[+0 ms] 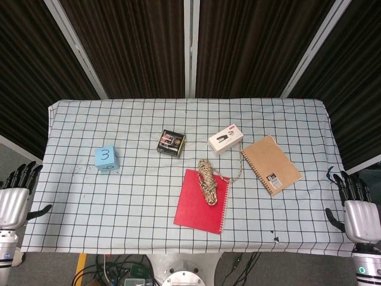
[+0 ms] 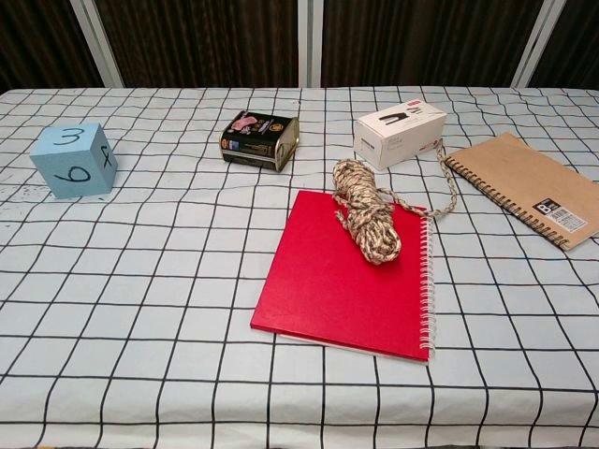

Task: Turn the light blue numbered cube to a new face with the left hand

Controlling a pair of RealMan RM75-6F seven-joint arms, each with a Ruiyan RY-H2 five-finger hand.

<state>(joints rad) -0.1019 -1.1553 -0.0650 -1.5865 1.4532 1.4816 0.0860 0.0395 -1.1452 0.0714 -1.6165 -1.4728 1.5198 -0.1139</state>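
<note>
The light blue numbered cube [image 1: 107, 159] sits on the left part of the checked tablecloth, its top face showing 3. The chest view shows the cube [image 2: 75, 160] at the far left, with a 6 on its front face. My left hand [image 1: 16, 193] hangs off the table's left edge, fingers spread and holding nothing, well to the left of and below the cube. My right hand [image 1: 356, 205] rests off the right edge, fingers apart and empty. Neither hand appears in the chest view.
A small dark tin [image 1: 171, 143] lies mid-table, a white box [image 1: 225, 139] to its right. A coil of rope [image 1: 208, 181] rests on a red spiral notebook [image 1: 202, 202]. A brown notebook [image 1: 271, 164] lies at the right.
</note>
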